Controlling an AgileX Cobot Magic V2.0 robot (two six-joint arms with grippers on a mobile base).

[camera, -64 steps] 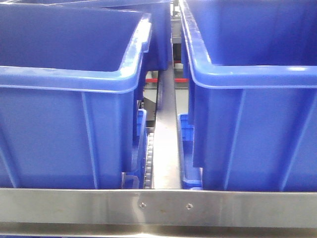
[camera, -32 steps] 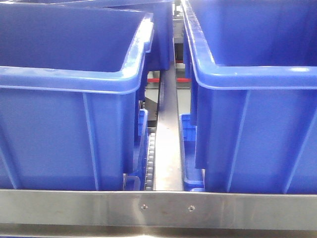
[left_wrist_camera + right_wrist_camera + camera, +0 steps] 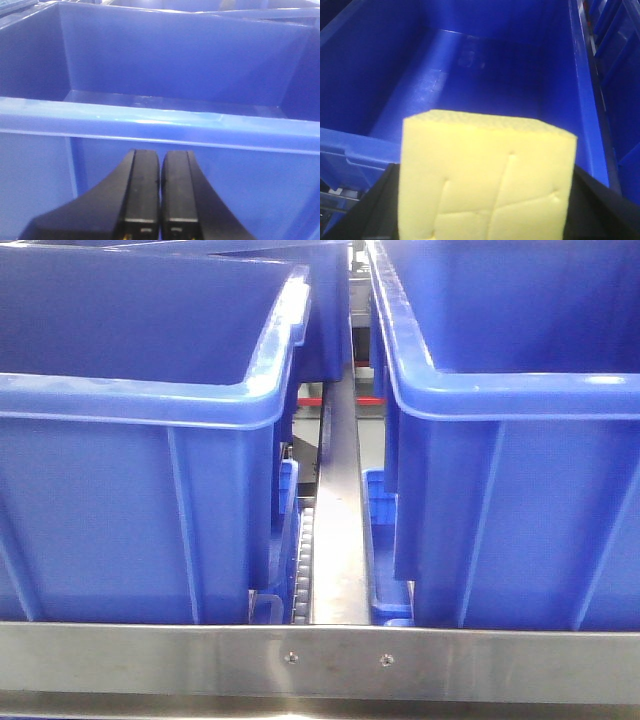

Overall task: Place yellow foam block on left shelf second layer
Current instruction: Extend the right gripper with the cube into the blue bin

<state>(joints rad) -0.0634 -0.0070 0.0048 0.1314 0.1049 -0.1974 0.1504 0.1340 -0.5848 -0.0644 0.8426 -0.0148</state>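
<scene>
The yellow foam block (image 3: pixel 487 175) fills the lower half of the right wrist view, creased on its near face. My right gripper (image 3: pixel 486 200) is shut on it, a black finger (image 3: pixel 370 210) showing on each side. It is held above the near rim of a deep blue bin (image 3: pixel 470 75). My left gripper (image 3: pixel 160 172) is shut and empty, its two black fingers (image 3: pixel 142 190) pressed together just in front of the outer wall of another blue bin (image 3: pixel 150 120). Neither gripper nor the block shows in the front view.
In the front view two large blue bins, the left bin (image 3: pixel 130 390) and the right bin (image 3: pixel 500 390), stand side by side on a steel shelf rail (image 3: pixel 320 655). A narrow metal divider (image 3: pixel 338 530) with rollers runs between them. Smaller blue bins (image 3: pixel 620 75) lie right of the held block.
The front view shifted slightly between one second ago and half a second ago; since then nothing has visibly changed.
</scene>
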